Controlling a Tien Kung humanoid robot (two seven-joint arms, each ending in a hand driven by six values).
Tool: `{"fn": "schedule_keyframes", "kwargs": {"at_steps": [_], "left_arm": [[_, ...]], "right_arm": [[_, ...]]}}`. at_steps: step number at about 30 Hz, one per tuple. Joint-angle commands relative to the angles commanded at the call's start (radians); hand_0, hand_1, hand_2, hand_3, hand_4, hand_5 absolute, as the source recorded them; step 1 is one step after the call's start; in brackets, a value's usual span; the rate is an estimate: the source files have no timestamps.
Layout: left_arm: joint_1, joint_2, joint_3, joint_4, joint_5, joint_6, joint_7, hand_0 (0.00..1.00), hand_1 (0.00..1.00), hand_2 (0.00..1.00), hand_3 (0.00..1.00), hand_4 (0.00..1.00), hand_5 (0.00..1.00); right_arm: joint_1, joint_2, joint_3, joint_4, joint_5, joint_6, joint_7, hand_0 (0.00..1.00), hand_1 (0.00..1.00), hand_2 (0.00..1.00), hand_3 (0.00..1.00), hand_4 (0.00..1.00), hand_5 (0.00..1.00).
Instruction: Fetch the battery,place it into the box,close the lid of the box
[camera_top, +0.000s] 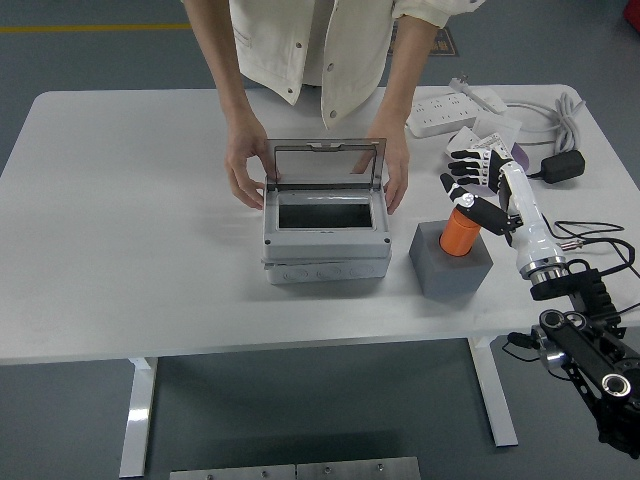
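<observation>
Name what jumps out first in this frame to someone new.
The orange battery standing upright in a grey block, right of centre, with the robot's right hand spread just above it. At centre, a person's hands flank the grey box, its clear lid standing open.
</observation>
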Motion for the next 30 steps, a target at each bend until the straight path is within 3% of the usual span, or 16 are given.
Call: {"fn": "schedule_keyframes", "kwargs": {"at_steps": [11, 12, 30], "left_arm": [[-0.002, -0.002, -0.002, 0.0, 0.002, -0.001, 0.001, 0.654, 0.727, 0.596, 0.573, 0.5, 0.225], [-0.002, -0.003, -0.002, 0.0, 0.002, -0.001, 0.0, 0.653, 0.727, 0.596, 0.573, 0.499, 0.224], [-0.003, -0.006, -0.001, 0.0, 0.004, -0.002, -0.001, 0.652, 0.728, 0.593, 0.571, 0.495, 0.221]], "right_arm": [[-0.012, 0.008, -0.013, -0.012, -0.008, 0.0, -0.01, 0.661, 0.665, 0.648, 0.739, 0.788, 0.308], [-0.014, 0.008, -0.014, -0.013, -0.007, 0.0, -0.01, 0.669, 0.673, 0.642, 0.743, 0.801, 0.272], [-0.032, 0.014, -0.027, -0.052, -0.01, 0.008, -0.012, 0.658, 0.651, 0.621, 0.729, 0.802, 0.276]]}}
